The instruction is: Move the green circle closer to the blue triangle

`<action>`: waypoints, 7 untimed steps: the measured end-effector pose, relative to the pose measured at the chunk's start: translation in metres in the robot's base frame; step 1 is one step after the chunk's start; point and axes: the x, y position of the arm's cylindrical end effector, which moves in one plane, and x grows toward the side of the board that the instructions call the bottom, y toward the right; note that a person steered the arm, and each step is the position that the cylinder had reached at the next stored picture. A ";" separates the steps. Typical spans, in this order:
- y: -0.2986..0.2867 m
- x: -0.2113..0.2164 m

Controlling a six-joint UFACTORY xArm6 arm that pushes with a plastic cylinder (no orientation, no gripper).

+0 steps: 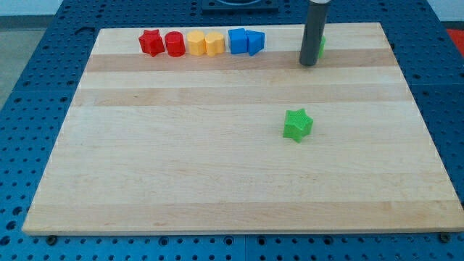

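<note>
The tip (309, 64) is sitting against the green circle (320, 46), mostly hiding it. No jaws here, nothing's being held. The circle's looking only partway to the blue triangle (254, 42), so it's needing more nudging toward the view's left.

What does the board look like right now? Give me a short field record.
tip: near the view's top right, touching the green circle's left side
green circle: mostly hidden behind the rod, right of the blue triangle with a gap
blue triangle: right end of the top row
green star: alone, mid-board
top row, left to right: red, red, yellow, yellow, blue, blue
</note>
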 end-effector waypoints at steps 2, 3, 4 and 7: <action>0.038 -0.023; 0.025 -0.030; 0.008 -0.030; 0.050 -0.063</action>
